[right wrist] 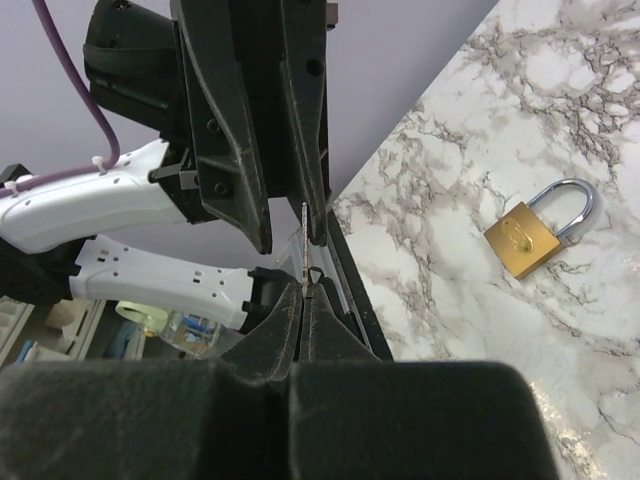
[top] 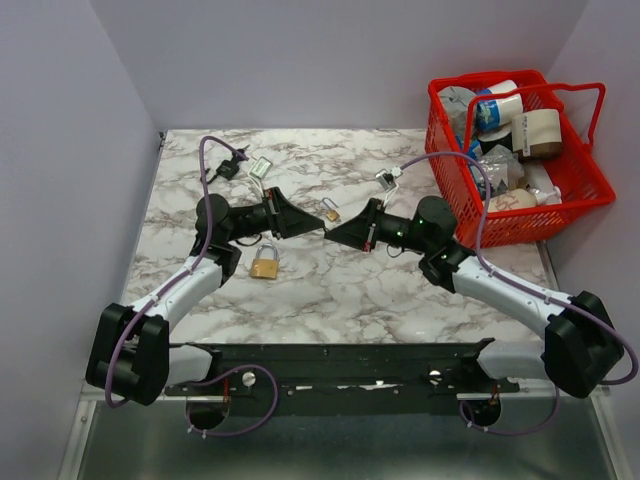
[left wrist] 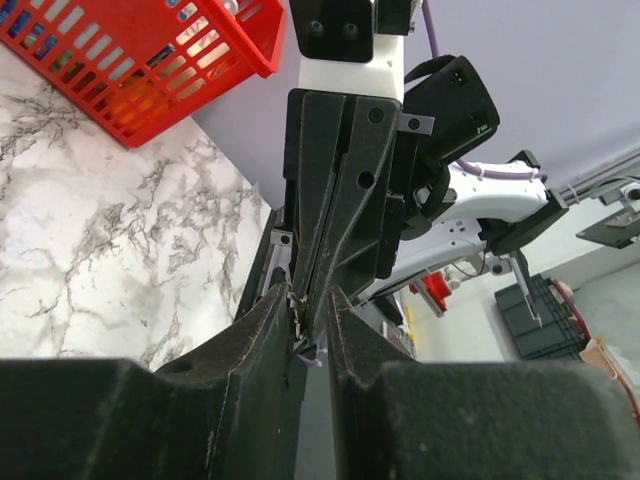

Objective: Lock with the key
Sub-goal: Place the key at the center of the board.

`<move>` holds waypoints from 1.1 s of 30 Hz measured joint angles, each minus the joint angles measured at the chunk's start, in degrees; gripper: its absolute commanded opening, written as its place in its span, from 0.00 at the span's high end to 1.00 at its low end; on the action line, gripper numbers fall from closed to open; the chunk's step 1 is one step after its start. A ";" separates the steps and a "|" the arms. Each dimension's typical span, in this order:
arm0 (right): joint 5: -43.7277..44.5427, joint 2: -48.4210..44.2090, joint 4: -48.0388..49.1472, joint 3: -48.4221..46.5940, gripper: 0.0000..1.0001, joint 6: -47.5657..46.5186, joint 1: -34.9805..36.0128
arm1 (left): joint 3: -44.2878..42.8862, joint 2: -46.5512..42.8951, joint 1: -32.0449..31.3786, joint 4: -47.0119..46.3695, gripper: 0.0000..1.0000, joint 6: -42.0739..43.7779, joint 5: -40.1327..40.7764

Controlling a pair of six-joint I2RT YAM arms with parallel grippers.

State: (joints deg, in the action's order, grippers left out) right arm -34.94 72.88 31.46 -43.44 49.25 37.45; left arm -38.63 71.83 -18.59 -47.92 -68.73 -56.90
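Note:
My two grippers meet tip to tip above the middle of the table. My right gripper (top: 333,231) (right wrist: 304,288) is shut on the key (right wrist: 304,240), whose thin silver blade sticks out edge-on past the fingertips. My left gripper (top: 312,226) (left wrist: 312,312) is nearly shut, its fingers (left wrist: 262,325) straddling the key's blade. The toothed blade of the key (left wrist: 295,310) lies close against the left one's inner face. A brass padlock (top: 264,263) (right wrist: 530,232) lies flat on the marble below the left gripper. A smaller brass padlock (top: 329,210) lies just behind the meeting tips.
A red basket (top: 577,193) full of bottles and packets stands at the back right, also seen in the left wrist view (left wrist: 150,112). A black object (top: 226,168) lies at the back left.

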 measured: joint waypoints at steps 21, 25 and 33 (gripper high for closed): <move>-0.24 -2.67 -16.87 -0.85 0.00 -11.58 -3.06 | -7.74 2.10 0.13 45.97 1.00 39.32 -0.26; -0.24 -4.81 -24.30 -1.25 0.00 -18.25 -3.82 | -12.02 8.70 0.24 63.87 1.00 55.34 4.04; -0.22 -4.31 -34.91 -2.47 0.00 -27.45 -4.09 | -16.57 23.87 0.74 79.95 1.00 68.32 13.25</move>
State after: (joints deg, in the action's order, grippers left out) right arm -35.16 68.58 -3.44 -45.91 21.80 33.36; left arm -55.20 95.70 -17.85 32.03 -0.40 -43.66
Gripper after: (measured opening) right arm 0.998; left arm 0.009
